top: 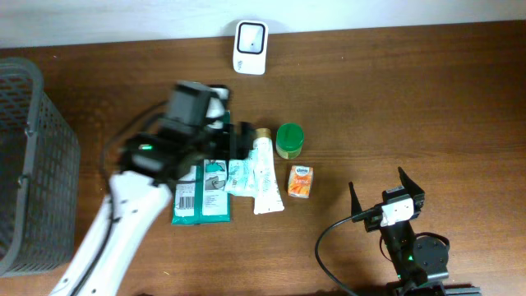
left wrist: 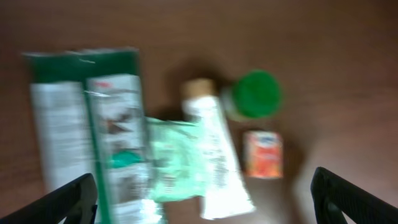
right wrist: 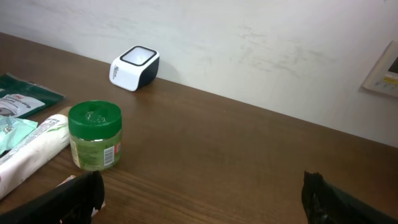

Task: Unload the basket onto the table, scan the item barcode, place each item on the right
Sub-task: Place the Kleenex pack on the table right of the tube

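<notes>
Over white tube | left end effector agape, empty | right end effector agape

White barcode scanner standing at far side; white tube lying flat

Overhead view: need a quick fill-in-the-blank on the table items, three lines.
The jar next to the white tube has a ___ lid.
The small box near the jar is ___.
The mesh basket stands on the ___ arm's side.
Missing: green; orange; left.
</notes>
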`<move>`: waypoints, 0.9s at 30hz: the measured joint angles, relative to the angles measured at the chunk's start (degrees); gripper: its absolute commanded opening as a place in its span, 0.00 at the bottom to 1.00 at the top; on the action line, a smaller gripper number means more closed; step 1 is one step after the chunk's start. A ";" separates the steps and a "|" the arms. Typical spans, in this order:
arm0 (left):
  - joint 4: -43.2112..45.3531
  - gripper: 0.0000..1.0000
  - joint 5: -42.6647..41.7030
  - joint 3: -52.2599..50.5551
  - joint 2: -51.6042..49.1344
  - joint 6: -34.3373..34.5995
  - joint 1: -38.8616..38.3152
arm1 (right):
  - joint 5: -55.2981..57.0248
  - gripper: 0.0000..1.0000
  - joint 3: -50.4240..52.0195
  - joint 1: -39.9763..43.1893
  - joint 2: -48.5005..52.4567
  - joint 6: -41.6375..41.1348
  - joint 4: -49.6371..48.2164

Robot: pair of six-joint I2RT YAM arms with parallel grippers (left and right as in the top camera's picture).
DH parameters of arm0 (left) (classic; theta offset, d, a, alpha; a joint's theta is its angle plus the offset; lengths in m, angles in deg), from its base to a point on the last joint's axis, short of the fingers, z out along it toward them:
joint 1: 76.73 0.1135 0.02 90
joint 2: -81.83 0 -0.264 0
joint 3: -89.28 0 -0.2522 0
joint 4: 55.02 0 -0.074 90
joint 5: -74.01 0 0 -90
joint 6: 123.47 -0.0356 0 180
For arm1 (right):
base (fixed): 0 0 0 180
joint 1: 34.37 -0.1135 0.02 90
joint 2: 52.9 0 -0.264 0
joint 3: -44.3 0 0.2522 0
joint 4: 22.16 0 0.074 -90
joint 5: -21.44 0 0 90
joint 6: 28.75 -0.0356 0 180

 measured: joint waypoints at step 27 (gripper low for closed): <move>-3.78 0.99 2.29 0.13 -0.79 -20.92 20.74 | 0.00 0.99 0.00 0.00 0.00 -0.02 0.00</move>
